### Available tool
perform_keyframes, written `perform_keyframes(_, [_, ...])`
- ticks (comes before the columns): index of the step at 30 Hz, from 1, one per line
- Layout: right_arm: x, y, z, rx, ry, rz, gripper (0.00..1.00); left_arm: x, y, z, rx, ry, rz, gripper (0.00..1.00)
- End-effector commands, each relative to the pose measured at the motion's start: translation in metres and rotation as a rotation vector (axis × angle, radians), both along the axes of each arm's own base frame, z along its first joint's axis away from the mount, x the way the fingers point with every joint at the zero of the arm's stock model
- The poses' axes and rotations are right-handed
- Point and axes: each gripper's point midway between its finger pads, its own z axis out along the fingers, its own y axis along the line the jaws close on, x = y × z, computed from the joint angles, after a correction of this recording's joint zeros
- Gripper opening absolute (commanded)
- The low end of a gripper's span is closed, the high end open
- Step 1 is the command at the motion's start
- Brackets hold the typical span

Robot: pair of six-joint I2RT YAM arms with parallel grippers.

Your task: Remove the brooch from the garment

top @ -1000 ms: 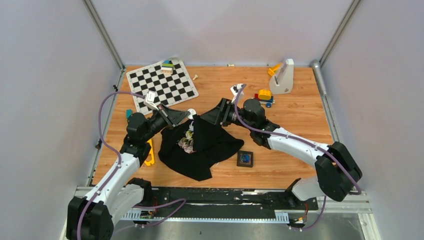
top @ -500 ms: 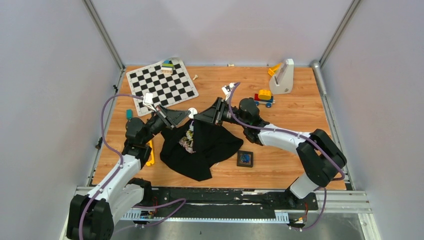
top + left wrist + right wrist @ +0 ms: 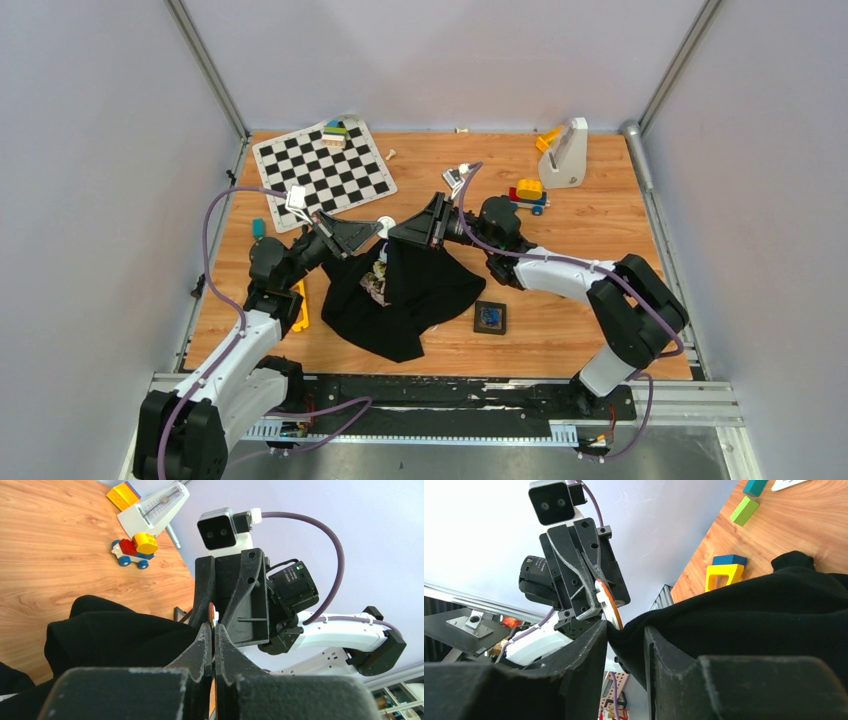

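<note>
The black garment (image 3: 420, 290) lies mid-table with its top fold raised between my grippers. My left gripper (image 3: 376, 231) (image 3: 213, 630) is shut on a thin round disc with a white face and orange edge (image 3: 608, 604) (image 3: 212, 614), right at the fold. My right gripper (image 3: 394, 236) (image 3: 626, 630) faces it and is part open around the garment's fold (image 3: 749, 610). The brooch (image 3: 489, 317), a small blue disc, lies in a black square tray (image 3: 478, 326) right of the garment, apart from both grippers.
A chessboard (image 3: 322, 172) with blocks lies at the back left. A toy car (image 3: 528, 195) and a white metronome (image 3: 566, 153) stand at the back right. A yellow piece (image 3: 300, 305) lies left of the garment by my left arm.
My right gripper has moved left, closer to my left gripper, and its forearm swung inward. The garment's raised fold narrowed between them. The left arm barely moved.
</note>
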Motion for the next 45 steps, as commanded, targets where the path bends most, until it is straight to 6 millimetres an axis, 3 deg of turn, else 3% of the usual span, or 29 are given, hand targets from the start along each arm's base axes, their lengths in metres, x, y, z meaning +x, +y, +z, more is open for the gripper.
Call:
perform_keyframes(1, [0.002, 0.004, 0.019, 0.055, -0.039, 0.018, 0.31, -0.013, -0.004, 0.02, -0.011, -0.096, -0.05, 0.0])
perform_keyframes(11, [0.002, 0.007, 0.018, 0.057, -0.021, 0.035, 0.34, -0.015, -0.004, 0.016, 0.021, -0.104, -0.054, 0.0])
perform_keyframes(21, [0.003, 0.01, 0.011, 0.04, 0.036, 0.053, 0.24, -0.022, -0.007, 0.016, 0.084, -0.194, -0.084, 0.0])
perform_keyframes(40, [0.002, 0.016, -0.003, -0.041, 0.074, 0.116, 0.2, -0.032, -0.013, -0.004, 0.203, -0.276, -0.156, 0.0])
perform_keyframes(43, [-0.002, 0.013, -0.002, -0.037, 0.037, 0.12, 0.3, -0.027, -0.011, -0.01, 0.214, -0.224, -0.123, 0.0])
perform_keyframes(45, [-0.006, 0.008, 0.002, -0.015, -0.007, 0.11, 0.52, -0.016, -0.005, -0.015, 0.223, -0.175, -0.06, 0.0])
